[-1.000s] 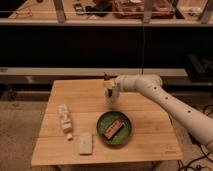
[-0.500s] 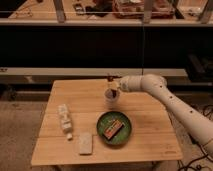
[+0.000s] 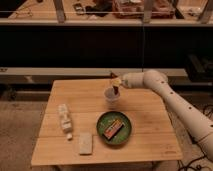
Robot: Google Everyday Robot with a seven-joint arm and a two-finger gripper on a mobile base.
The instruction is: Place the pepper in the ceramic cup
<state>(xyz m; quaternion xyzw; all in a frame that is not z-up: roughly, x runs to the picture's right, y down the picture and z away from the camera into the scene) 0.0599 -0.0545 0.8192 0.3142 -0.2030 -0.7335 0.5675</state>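
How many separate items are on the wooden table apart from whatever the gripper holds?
4: ceramic cup near the back centre under the gripper, white bottle lying at left, pale flat block at front, green plate holding an orange-brown bar.

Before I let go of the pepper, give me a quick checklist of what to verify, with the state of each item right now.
1. Hand over the ceramic cup: ok, it sits just above the rim, toward the cup's right side.
2. Pepper in the hand: ok, a dark slim shape hangs below it, pointing down into the cup's mouth.
3. Pepper tip inside the rim: cannot tell, tip and rim overlap from this view.
4. Cup upright on the table: ok.
5. Nearby things apart from the cup: ok, the green plate with the bar and the white bottle stand clear of it.
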